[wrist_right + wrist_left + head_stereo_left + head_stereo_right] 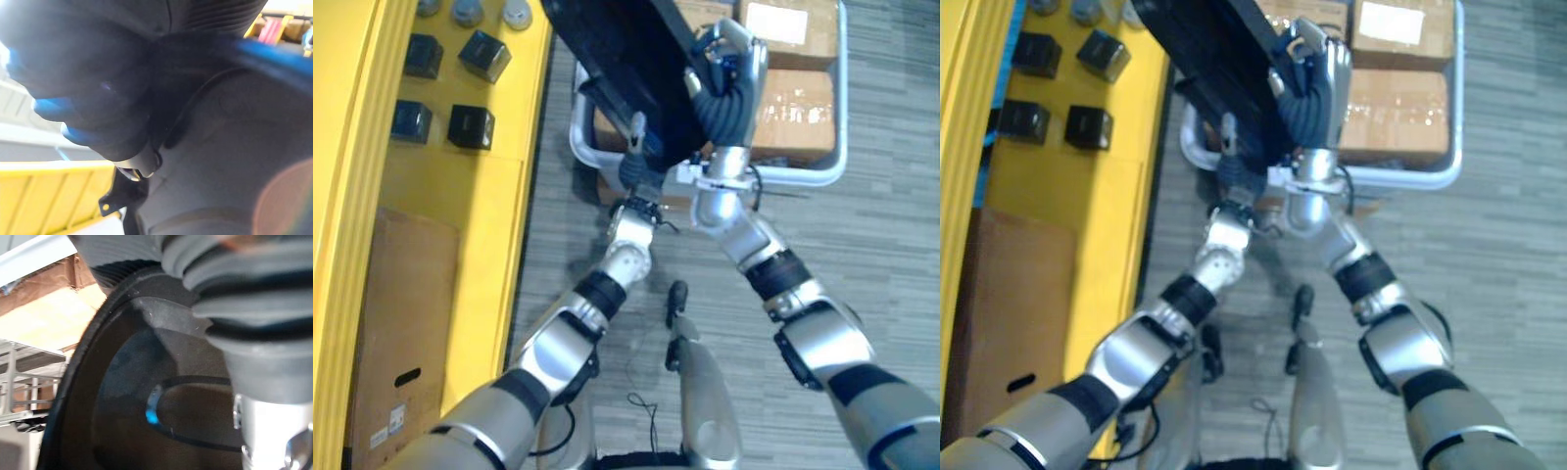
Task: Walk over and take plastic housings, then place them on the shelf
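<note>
A large black plastic housing [617,49] hangs tilted between my two hands, above a cart and beside the yellow shelf [499,196]. My right hand [729,78] is on its right edge, silver fingers curled over the rim. My left hand [632,166] sits against its lower edge, mostly hidden by the housing. The left wrist view shows the housing's dark curved surface [127,396] very close. In the right wrist view the housing [234,147] lies right past the hand's cover.
Small black box-shaped parts [484,54] lie on the yellow shelf's top at the left. A brown carton [406,323] stands on its nearer part. Beneath the housing, a grey-railed cart [803,179] carries cardboard boxes [798,103]. Grey floor surrounds me.
</note>
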Robot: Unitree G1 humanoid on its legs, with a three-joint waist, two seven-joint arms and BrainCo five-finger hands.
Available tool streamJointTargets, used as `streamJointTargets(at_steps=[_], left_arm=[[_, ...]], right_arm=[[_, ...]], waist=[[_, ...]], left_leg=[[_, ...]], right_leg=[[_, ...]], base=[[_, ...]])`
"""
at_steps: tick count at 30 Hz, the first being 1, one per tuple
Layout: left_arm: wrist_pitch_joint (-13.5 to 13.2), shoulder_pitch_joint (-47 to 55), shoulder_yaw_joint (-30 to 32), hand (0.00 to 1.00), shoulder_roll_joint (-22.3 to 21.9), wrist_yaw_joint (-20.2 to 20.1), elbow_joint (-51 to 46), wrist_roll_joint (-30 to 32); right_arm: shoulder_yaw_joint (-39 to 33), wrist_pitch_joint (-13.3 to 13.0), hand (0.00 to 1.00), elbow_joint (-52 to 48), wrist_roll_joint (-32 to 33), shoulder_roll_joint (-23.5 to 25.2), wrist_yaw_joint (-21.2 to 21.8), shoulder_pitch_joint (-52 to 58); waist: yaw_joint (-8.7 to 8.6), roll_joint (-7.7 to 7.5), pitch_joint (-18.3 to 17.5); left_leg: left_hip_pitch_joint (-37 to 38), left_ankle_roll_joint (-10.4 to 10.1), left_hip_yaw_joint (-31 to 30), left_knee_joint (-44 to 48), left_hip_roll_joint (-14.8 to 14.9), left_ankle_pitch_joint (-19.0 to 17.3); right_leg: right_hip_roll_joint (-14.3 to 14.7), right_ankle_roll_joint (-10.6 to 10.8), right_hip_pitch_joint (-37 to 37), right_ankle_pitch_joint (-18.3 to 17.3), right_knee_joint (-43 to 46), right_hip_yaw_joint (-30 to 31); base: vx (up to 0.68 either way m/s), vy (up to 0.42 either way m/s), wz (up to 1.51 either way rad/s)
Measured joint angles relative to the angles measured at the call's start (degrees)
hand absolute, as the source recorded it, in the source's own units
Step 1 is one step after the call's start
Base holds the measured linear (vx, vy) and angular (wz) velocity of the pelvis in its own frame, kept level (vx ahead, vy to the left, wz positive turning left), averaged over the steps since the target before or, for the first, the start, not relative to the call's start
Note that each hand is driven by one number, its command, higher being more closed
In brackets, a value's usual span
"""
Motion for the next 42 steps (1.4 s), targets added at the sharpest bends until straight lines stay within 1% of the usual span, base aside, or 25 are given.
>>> streamJointTargets(at_steps=[1, 2, 4, 7, 9, 11, 15, 17, 19, 20, 22, 23, 24, 25, 26, 27, 28, 29, 30, 31, 34, 35, 38, 39, 42], left_arm=[[-0.6, 0.5, 0.1, 1.0, -0.1, -1.2, 0.0, 0.0], [-0.8, 0.6, 0.2, 1.0, -0.2, -1.2, 0.0, 0.0], [-1.8, 0.7, 0.6, 1.0, -0.2, -1.2, 0.0, 0.4], [-3.0, 0.8, 1.2, 1.0, -0.2, -1.8, 0.0, 1.5], [-4.0, 1.0, 1.8, 1.0, -0.2, -2.4, 0.0, 3.6], [-4.4, 1.0, 1.8, 1.0, -0.2, -3.1, 0.0, 3.7], [-4.4, 1.4, 2.9, 1.0, -0.1, -3.2, -0.2, 8.7], [-4.4, 1.5, 3.9, 1.0, 0.0, -3.0, -0.5, 11.9], [-4.1, 1.5, 4.0, 1.0, 1.2, 0.9, -0.9, 19.5], [-3.7, 1.5, 3.9, 1.0, 1.7, 2.3, -1.1, 21.9], [-1.8, 1.5, 3.7, 1.0, 2.5, 8.1, -1.8, 31.2], [-1.5, 1.5, 3.4, 1.0, 2.6, 9.4, -1.8, 33.0], [-0.2, 1.5, 3.3, 1.0, 2.9, 12.5, -1.8, 37.4], [0.9, 1.5, 2.0, 1.0, 3.9, 15.1, -1.8, 40.4], [1.7, 1.5, 1.5, 1.0, 4.5, 16.2, -1.8, 41.9], [3.3, 1.5, 0.9, 1.0, 5.4, 18.2, -1.8, 44.9], [4.7, 1.5, 0.1, 1.0, 6.2, 19.3, -1.9, 46.5], [5.2, 1.5, -0.3, 1.0, 6.6, 19.9, -1.9, 47.7], [6.7, 1.5, -0.5, 1.0, 7.0, 20.8, -1.9, 49.6], [7.0, 1.5, -0.6, 1.0, 7.1, 21.1, -1.9, 50.1], [8.9, 1.5, -1.0, 1.0, 7.7, 22.3, -1.9, 51.4], [9.4, 1.5, -1.0, 1.0, 8.0, 22.6, -1.9, 52.6], [10.7, 1.4, -1.0, 1.0, 8.9, 23.1, -1.9, 54.3], [11.3, 1.2, -0.9, 1.0, 9.3, 23.8, -1.9, 55.4], [11.6, 1.0, -0.4, 1.0, 9.5, 24.2, -1.9, 57.2]], right_arm=[[0.0, -0.1, 1.0, 0.0, 0.8, 0.2, 0.0, 0.1], [-0.1, -0.2, 1.0, 0.0, 0.9, 0.4, 0.0, 0.3], [-0.1, -1.6, 1.0, -1.1, 0.8, 0.5, 0.0, 1.6], [0.0, -2.5, 1.0, -2.4, 0.8, 0.5, 0.0, 2.2], [0.1, -3.5, 1.0, -3.1, 0.8, 0.6, 0.0, 2.5], [0.1, -3.8, 1.0, -4.0, 0.7, 0.6, 0.0, 3.0], [-0.8, -5.0, 1.0, -4.9, 0.8, 0.6, -0.2, 4.4], [-1.0, -5.3, 1.0, -5.4, 0.8, 0.7, -0.2, 4.4], [-1.5, -5.5, 1.0, -5.5, 0.9, 0.6, -0.2, 4.6], [-1.7, -5.5, 1.0, -5.5, 1.0, 0.6, -0.2, 4.6], [-3.1, -5.5, 1.0, -5.2, 1.9, 0.2, -0.2, 5.2], [-3.4, -5.4, 1.0, -4.9, 2.2, 0.1, -0.2, 5.3], [-3.6, -5.4, 1.0, -4.4, 2.7, -0.3, -0.2, 5.7], [-3.7, -5.1, 1.0, -3.8, 3.3, -0.5, -0.2, 6.2], [-3.7, -4.8, 1.0, -3.6, 3.5, -0.6, -0.2, 6.3], [-3.7, -4.1, 1.0, -2.9, 3.7, -0.9, -0.2, 6.5], [-3.8, -3.5, 1.0, -2.1, 4.1, -1.2, -0.2, 6.5], [-3.8, -3.1, 1.0, -1.7, 4.4, -1.2, -0.2, 6.6], [-3.8, -2.5, 1.0, -0.9, 4.7, -1.5, -0.2, 6.7], [-3.8, -2.4, 1.0, -0.8, 4.7, -1.5, -0.2, 6.7], [-3.7, -2.0, 1.0, 0.7, 4.8, -1.5, -0.2, 6.6], [-3.8, -1.9, 0.0, 1.2, 4.8, -1.5, -0.2, 6.6], [-3.5, -1.1, 0.0, 2.7, 4.8, -1.6, 0.0, 6.6], [-3.2, -0.8, 0.0, 3.5, 4.8, -1.6, 0.1, 6.6], [-3.3, -0.2, 0.0, 3.9, 4.9, -1.8, 1.3, 6.6]], waist=[[-0.01, 0.0, 0.0], [0.0, 0.0, 0.0], [-0.02, 0.0, 0.0], [-0.16, 0.0, 0.0], [-0.21, 0.0, 0.0], [-0.22, 0.0, 0.0], [-0.4, 0.0, 0.0], [-0.8, 0.0, 0.0], [-1.28, 0.0, 0.0], [-1.34, 0.0, 0.0], [-1.44, 0.0, 0.0], [-1.44, 0.0, 0.0], [-1.45, 0.0, 0.0], [-1.45, 0.0, 0.0], [-1.47, 0.0, 0.0], [-1.47, 0.0, 0.0], [-1.47, 0.0, 0.0], [-1.46, 0.0, 0.0], [-1.44, 0.0, 0.0], [-1.45, 0.0, 0.0], [-1.42, 0.04, 0.0], [-1.4, 0.16, 0.1], [-1.34, 0.31, 0.2], [-1.31, 0.34, 0.2], [-1.25, 0.56, 0.3]], left_leg=[[0.0, 0.0, 0.0, 0.0, 0.0, 0.0], [0.0, 0.0, 0.0, 0.0, 0.0, 0.0], [0.0, 0.1, 0.0, 0.1, 0.0, 0.0], [0.0, 0.1, 0.1, 0.2, 0.0, -0.1], [0.0, 0.2, 0.1, 0.3, 0.0, -0.1], [0.0, 0.2, 0.1, 0.3, 0.0, -0.2], [0.0, 0.3, 0.1, 0.4, 0.0, -0.3], [0.0, 0.4, 0.1, 0.4, 0.0, -0.4], [0.0, 0.4, 0.2, 0.6, 0.0, -0.5], [-0.1, 0.4, 0.2, 0.7, 0.1, -0.6], [-0.1, 0.5, 0.2, 1.0, 0.1, -0.8], [-0.1, 0.5, 0.2, 1.0, 0.1, -0.9], [-0.1, 0.5, 0.2, 1.1, 0.1, -0.9], [-0.2, 0.5, 0.2, 1.1, 0.1, -0.9], [-0.2, 0.5, 0.2, 1.1, 0.1, -0.9], [-0.2, 0.5, 0.2, 1.0, 0.1, -0.9], [-0.2, 0.5, 0.2, 1.0, 0.1, -0.9], [-0.2, 0.5, 0.2, 1.0, 0.1, -0.9], [-0.2, 0.5, 0.2, 1.0, 0.0, -0.9], [-0.2, 0.5, 0.2, 1.0, 0.0, -0.9], [-0.3, 0.5, 0.2, 1.0, 0.0, -0.9], [-0.3, 0.5, 0.2, 1.1, 0.0, -0.9], [-0.4, 0.5, 0.1, 1.1, 0.0, -0.9], [-0.6, 0.5, 0.0, 1.2, 0.0, -0.9], [-0.8, 0.5, -0.1, 1.2, -0.1, -0.9]], right_leg=[[0.0, 0.0, 0.0, 0.0, 0.0, 0.0], [0.0, 0.0, 0.0, 0.0, 0.0, 0.0], [0.0, 0.0, 0.0, 0.0, 0.0, 0.0], [0.0, 0.0, 0.0, 0.0, 0.0, 0.1], [0.0, 0.1, 0.0, 0.0, 0.0, 0.1], [0.0, 0.1, 0.0, 0.0, 0.0, 0.1], [0.0, 0.1, 0.0, 0.1, 0.0, 0.2], [-0.1, 0.2, 0.0, 0.0, 0.0, 0.2], [-0.1, 0.3, 0.1, 0.0, 0.0, 0.2], [0.0, 0.3, 0.1, 0.0, 0.0, 0.3], [0.0, 0.4, 0.1, 0.1, 0.0, 0.4], [0.0, 0.4, 0.1, 0.1, -0.1, 0.4], [0.0, 0.4, 0.1, 0.1, -0.1, 0.4], [0.0, 0.4, 0.1, 0.1, -0.2, 0.4], [0.0, 0.4, 0.1, 0.1, -0.2, 0.4], [0.0, 0.4, 0.1, 0.1, -0.2, 0.4], [0.0, 0.4, 0.1, 0.1, -0.3, 0.4], [0.0, 0.4, 0.1, 0.1, -0.3, 0.4], [-0.1, 0.4, 0.1, 0.1, -0.3, 0.4], [-0.1, 0.4, 0.1, 0.1, -0.3, 0.4], [-0.1, 0.4, 0.1, 0.1, -0.3, 0.3], [-0.1, 0.4, 0.1, 0.1, -0.3, 0.3], [-0.1, 0.4, 0.1, 0.1, -0.4, 0.2], [-0.1, 0.4, 0.0, 0.1, -0.4, 0.1], [-0.2, 0.5, 0.0, 0.1, -0.5, 0.0]], base=[[0.0, 0.0, 0.0], [0.0, 0.0, 0.0], [0.0, 0.0, 0.0], [0.0, 0.0, 0.0], [0.0, 0.0, 0.0], [0.0, 0.0, 0.0], [0.0, 0.0, 0.0], [0.0, 0.0, 0.0], [0.0, 0.0, 0.0], [0.0, 0.011, -0.04], [0.0, 0.008, -0.02], [0.0, 0.0, 0.0], [0.0, 0.0, 0.0], [0.0, 0.0, 0.0], [0.0, 0.0, 0.0], [0.0, 0.0, 0.0], [0.0, 0.0, 0.0], [0.0, 0.0, 0.0], [0.0, 0.0, 0.0], [0.0, 0.0, 0.0], [0.0, 0.0, 0.0], [0.0, 0.0, 0.0], [0.0, 0.0, 0.0], [0.0, 0.0, 0.0], [0.0, 0.0, 0.0]])
